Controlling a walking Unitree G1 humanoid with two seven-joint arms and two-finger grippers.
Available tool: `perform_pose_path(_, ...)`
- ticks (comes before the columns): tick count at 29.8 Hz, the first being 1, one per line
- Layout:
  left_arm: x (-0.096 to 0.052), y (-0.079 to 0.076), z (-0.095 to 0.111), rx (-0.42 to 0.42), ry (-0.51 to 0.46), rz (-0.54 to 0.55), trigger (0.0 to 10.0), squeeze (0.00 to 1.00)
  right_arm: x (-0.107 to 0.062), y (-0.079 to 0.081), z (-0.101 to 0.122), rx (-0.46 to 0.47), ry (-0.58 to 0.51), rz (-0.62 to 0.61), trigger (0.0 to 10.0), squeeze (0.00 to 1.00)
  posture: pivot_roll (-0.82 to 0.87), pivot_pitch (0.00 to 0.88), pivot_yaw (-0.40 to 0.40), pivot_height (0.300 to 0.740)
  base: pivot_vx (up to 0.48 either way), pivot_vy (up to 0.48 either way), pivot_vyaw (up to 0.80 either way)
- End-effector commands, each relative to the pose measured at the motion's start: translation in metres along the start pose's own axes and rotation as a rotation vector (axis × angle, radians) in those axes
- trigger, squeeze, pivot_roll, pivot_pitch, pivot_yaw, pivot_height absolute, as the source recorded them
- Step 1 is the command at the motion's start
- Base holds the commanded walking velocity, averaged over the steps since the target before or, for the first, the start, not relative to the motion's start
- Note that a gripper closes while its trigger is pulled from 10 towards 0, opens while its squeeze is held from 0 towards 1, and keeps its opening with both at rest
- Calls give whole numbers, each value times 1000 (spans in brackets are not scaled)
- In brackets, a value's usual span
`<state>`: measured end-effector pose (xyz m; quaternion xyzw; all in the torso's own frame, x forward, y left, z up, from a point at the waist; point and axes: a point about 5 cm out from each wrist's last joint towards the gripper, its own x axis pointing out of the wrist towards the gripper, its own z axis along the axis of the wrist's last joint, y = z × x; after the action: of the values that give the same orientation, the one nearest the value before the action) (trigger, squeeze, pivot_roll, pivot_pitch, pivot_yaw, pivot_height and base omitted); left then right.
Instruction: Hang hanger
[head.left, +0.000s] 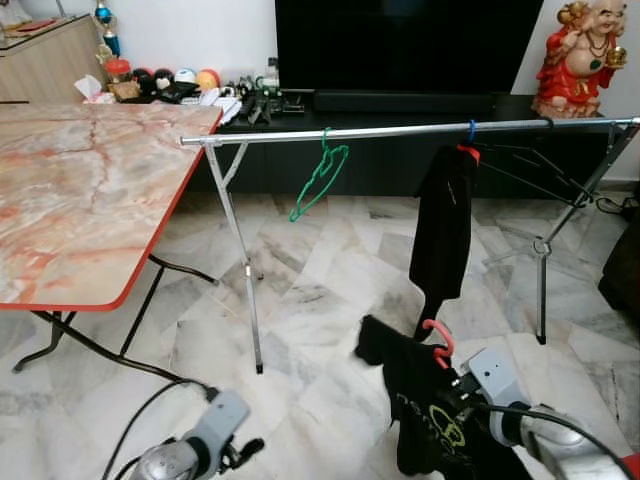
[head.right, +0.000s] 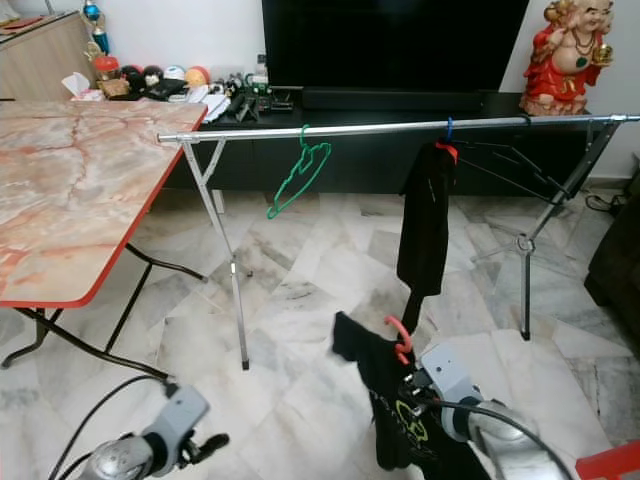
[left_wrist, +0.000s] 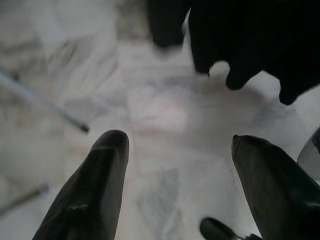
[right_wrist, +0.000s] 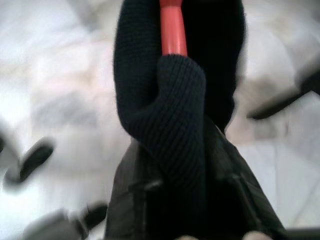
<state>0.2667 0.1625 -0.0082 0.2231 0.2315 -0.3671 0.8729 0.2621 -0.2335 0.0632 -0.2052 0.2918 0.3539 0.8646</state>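
We count four hangers before us: an empty green hanger hooked on the silver clothes rail, a second hanger with a blue hook carrying a black garment farther to the right along the same rail, an empty black hanger at the rail's right end, and a red hanger low in the foreground, well below the rail and not yet hung. That red hanger bears one black T-shirt with a yellow-green print, and our right gripper grasps it from the lower right, the silver forearm angled up and inward; in the right wrist view the black fingers are clamped about the dark knit collar with the red hanger's neck rising from it. Our left gripper hangs low at the bottom left over the marble floor, its two fingers spread apart and empty, the T-shirt's edge beyond them. One marble-patterned folding table with a red rim stands at left, and one red figurine sits on the dark TV console behind the rail.
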Motion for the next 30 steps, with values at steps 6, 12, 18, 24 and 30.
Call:
perform_pose_path(6,8,6,34,99,-108,-74,10000,0,-18,8,30,-158,-52,155,10000,0,3,40,1,740,0,0,0)
perform_pose_path(12,8,5,37,114,-109,-143,10000,0,-33,12,39,-210,-51,212,10000,0,-17,65,11,740,0,0,0)
perform_pose_path(18,9,8,41,152,-99,-147,10000,0,-42,21,47,-228,-67,265,10000,0,-26,79,17,740,0,0,0)
perform_pose_path(24,9,14,44,139,-114,-98,10000,0,-49,27,46,-224,-50,284,10000,0,-37,90,17,740,0,0,0)
perform_pose_path(30,10,13,43,117,-108,-108,10000,0,-54,25,50,-223,-47,278,10000,0,-47,95,15,740,0,0,0)
